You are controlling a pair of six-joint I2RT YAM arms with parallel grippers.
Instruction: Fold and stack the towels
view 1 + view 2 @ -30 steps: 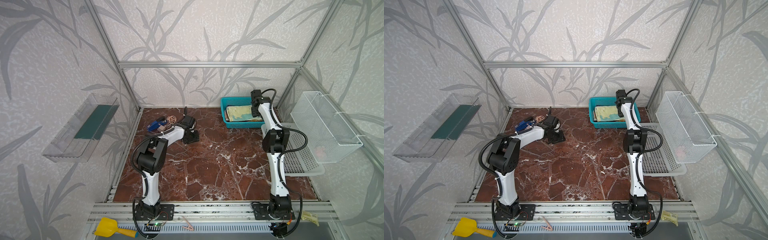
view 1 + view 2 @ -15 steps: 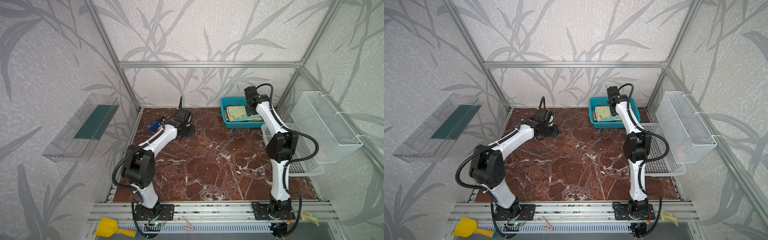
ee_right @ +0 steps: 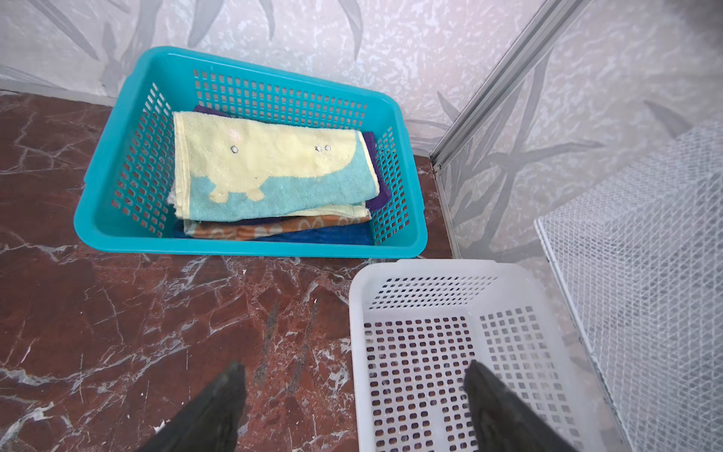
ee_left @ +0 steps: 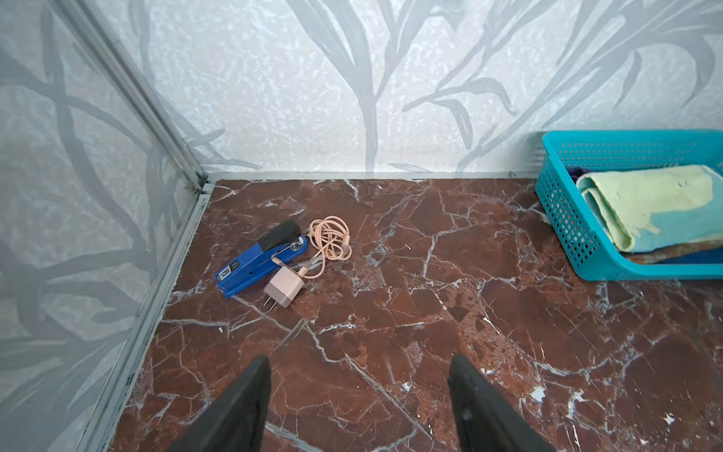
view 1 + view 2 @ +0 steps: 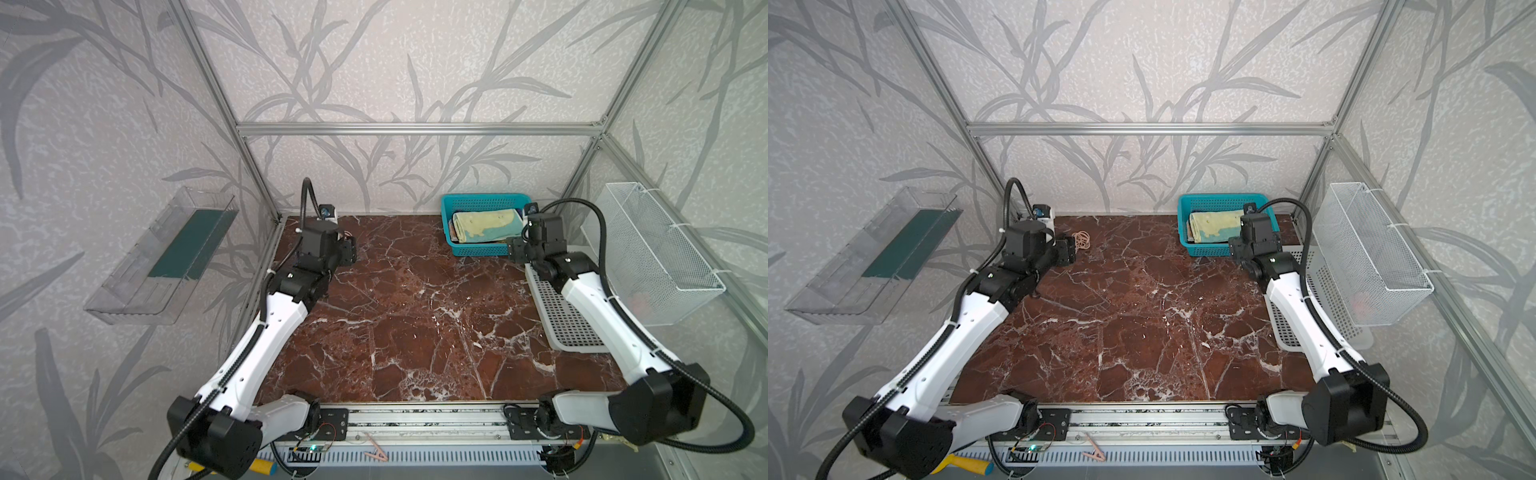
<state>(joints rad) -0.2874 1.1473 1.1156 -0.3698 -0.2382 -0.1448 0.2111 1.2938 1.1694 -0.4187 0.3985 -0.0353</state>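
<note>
Left claw [image 4: 358, 364]: jaws are spread wide with nothing gripped, above the bare surface [image 4: 391, 313].
Right claw [image 3: 355, 368]: jaws are parted wide and empty, over the white basket [image 3: 430, 270] rim.
Towels [image 3: 274, 195]: all four are stacked folded in the teal basket [image 3: 129, 168] by the back wall.
Stack order: the yellow-and-teal towel [image 3: 270, 156] is laid on top, then the purple towel [image 3: 375, 172], the orange towel [image 3: 234, 231], and the blue towel [image 3: 332, 236] lowest.

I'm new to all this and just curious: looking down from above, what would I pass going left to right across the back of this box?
In a top view: clear wall shelf → coiled cable → teal basket holding the towels → white basket → wire basket on the wall.
</note>
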